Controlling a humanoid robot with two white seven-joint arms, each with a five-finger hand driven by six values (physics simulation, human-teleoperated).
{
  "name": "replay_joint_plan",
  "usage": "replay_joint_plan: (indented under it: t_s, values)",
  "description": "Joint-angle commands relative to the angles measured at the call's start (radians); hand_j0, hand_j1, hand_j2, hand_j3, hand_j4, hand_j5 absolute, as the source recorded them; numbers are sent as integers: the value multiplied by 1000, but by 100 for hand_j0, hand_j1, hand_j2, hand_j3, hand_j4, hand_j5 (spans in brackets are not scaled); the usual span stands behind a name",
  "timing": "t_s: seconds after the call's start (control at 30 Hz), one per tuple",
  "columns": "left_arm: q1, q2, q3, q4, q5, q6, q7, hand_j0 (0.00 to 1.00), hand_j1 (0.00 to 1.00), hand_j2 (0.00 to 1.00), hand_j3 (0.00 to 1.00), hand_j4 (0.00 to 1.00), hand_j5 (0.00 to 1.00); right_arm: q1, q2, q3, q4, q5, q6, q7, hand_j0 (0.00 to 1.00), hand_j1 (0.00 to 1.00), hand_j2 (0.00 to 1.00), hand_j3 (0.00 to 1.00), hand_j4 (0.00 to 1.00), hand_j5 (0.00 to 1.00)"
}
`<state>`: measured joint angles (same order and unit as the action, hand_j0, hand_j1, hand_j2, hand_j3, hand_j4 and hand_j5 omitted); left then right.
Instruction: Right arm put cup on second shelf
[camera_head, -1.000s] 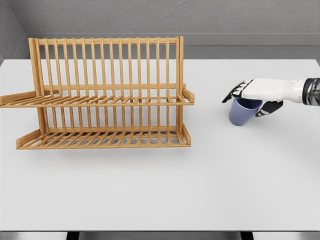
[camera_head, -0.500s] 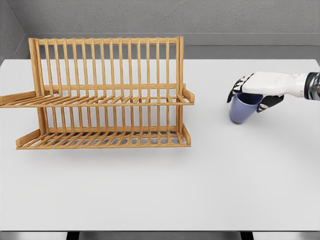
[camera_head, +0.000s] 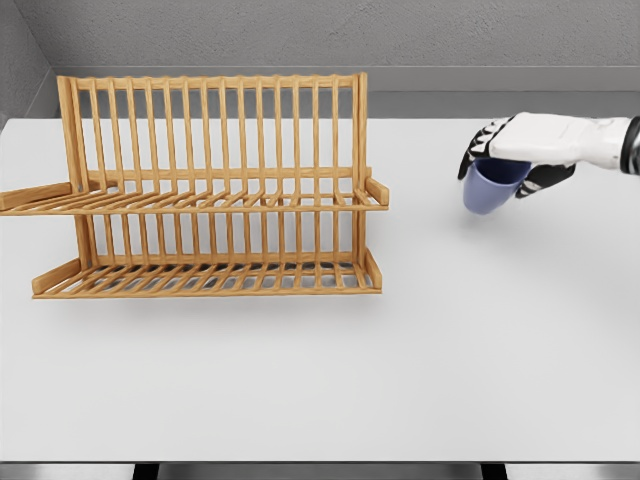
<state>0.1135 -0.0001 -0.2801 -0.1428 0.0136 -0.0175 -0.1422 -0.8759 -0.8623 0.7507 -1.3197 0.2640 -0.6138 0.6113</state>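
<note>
White table (camera_head: 420, 380) lies beneath the right hand (camera_head: 525, 150). Wooden rack (camera_head: 205, 190), two shelves, stands well to the hand's left, apart from it. Right hand grips the blue cup (camera_head: 492, 187) from above by its rim; cup hangs under the palm.

White table (camera_head: 300, 380), grey wall (camera_head: 400, 30) behind.

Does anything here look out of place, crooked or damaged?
Nothing stands out. The wooden rack stands upright on the white table, both shelves empty. The right hand holds the blue cup from above, slightly tilted, to the rack's right.
</note>
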Motion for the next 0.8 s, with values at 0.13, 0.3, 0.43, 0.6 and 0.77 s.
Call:
replay_joint_plan:
  t_s: [0.13,0.3,0.43,0.6,0.77]
  values:
    - [0,0,1,0,0,-1,0,100,100,100,100,100,100,0,-3,-53,-41,-6,3,0,65,65,65,65,65,65]
    - [0,0,-1,0,0,1,0,100,100,100,100,100,100,0,-7,-94,-92,-6,3,0,65,65,65,65,65,65]
    - [0,0,-1,0,0,-1,0,100,100,100,100,100,100,-5,-11,-120,-182,-6,3,0,65,65,65,65,65,65]
    - [0,0,-1,0,0,1,0,100,100,100,100,100,100,-14,-9,-122,-271,-6,3,0,65,65,65,65,65,65]
    - [0,0,-1,0,0,1,0,100,100,100,100,100,100,-17,-7,-122,-352,-8,3,0,65,65,65,65,65,65]
